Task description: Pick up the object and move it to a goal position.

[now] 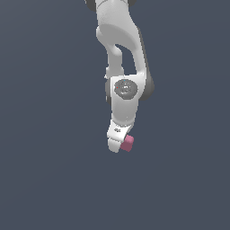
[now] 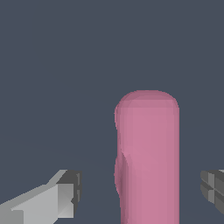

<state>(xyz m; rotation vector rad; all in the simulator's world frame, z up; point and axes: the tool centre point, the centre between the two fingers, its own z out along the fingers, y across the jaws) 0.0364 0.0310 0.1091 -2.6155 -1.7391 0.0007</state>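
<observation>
The pink block (image 2: 148,157) is a small matte rounded-edge block. In the wrist view it stands between the two fingers of my white gripper (image 2: 140,192), closer to one finger than the other, with a clear gap on each side. The jaws are open and neither pad touches the block. In the exterior view the gripper (image 1: 117,146) points down over the dark surface. The pink block (image 1: 128,143) pokes out at the exterior view's right side of the fingertips, mostly hidden behind the hand.
A plain dark grey-blue surface (image 1: 54,179) fills both views. The white arm (image 1: 119,31) comes down from the top of the exterior view. No goal marker shows.
</observation>
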